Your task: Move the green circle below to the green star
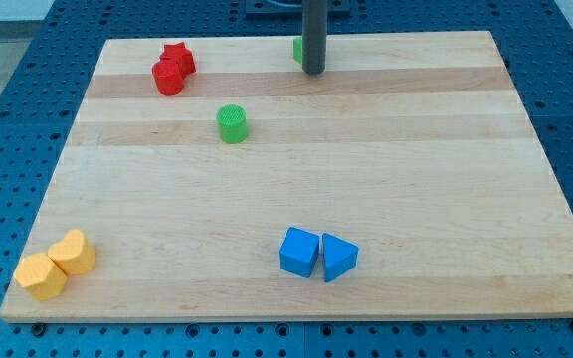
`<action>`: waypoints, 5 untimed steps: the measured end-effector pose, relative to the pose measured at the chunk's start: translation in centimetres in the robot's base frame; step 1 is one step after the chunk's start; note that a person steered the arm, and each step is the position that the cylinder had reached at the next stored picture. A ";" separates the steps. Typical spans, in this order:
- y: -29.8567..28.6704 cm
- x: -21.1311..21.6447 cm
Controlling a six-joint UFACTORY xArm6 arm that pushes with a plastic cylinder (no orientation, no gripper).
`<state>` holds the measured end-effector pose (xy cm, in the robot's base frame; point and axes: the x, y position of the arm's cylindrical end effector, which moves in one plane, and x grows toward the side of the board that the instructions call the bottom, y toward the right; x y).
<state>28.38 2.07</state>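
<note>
Mostly, what you cannot read sits at the counter's (296,288) far edge: a green block (297,49) shows only as a sliver at the left of the dark rod, so its shape stays hidden. My tip (313,72) rests on the wood just beside that sliver, near the middle of the far edge. The rod's upper part is cut off by the view's top. There is no hand on this arm, only the rod, so nothing to call apart or together.

Your green circle (232,124) stands upright, a short ribbed cylinder with its round face up, so it has no long axis across the counter. It lies left of centre in the far half, well apart from my tip.

Near the far left corner a red star (178,57) touches a red cylinder (168,78). At the near left corner two yellow blocks (56,265) touch. Near the middle of the near edge a blue cube (298,251) sits beside a blue triangle (338,257). The counter is pale wood with lengthwise grain.
</note>
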 end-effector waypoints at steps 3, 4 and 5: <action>-13.1 19.4; -16.0 15.9; -14.5 12.7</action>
<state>41.10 -12.46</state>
